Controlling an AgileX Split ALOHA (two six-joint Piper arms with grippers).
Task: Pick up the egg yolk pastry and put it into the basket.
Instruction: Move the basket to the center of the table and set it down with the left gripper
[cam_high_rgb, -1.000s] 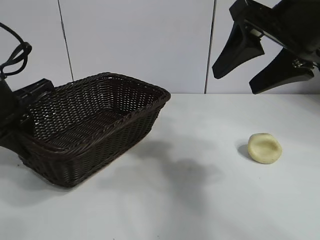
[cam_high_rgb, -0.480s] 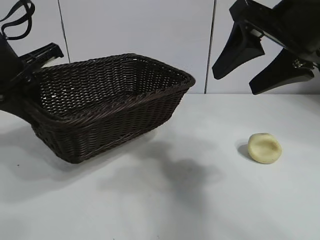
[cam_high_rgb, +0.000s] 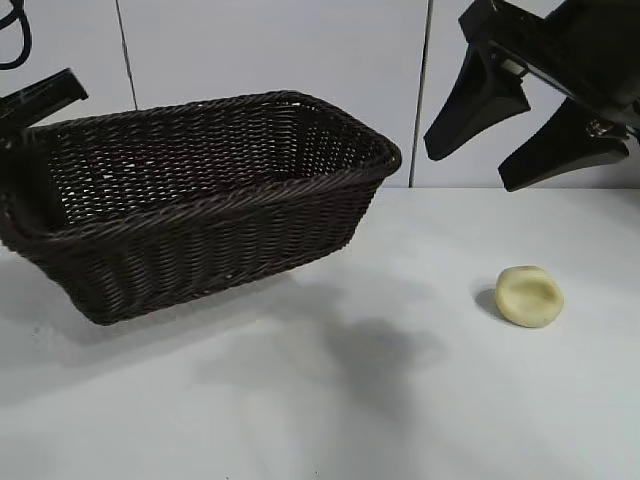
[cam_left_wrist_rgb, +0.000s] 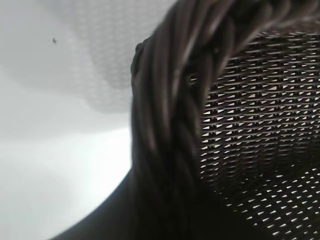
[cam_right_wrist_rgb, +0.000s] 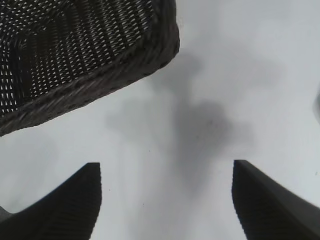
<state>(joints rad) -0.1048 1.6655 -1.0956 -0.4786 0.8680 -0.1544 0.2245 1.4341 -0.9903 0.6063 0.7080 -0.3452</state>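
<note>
From the right wrist, the right gripper (cam_right_wrist_rgb: 165, 200) hangs over the white desk (cam_right_wrist_rgb: 240, 75) with its two dark fingers (cam_right_wrist_rgb: 75, 205) spread wide apart. One corner of the dark woven basket (cam_right_wrist_rgb: 75, 55) shows beyond them, with soft shadows on the desk beside it.

A big white table (cam_high_rgb: 330, 400) fills the bottom. Soft grey shadows (cam_high_rgb: 380, 350) lie near its middle. Behind its back edge stands a white wall (cam_high_rgb: 270, 60) with thin dark lines.
</note>
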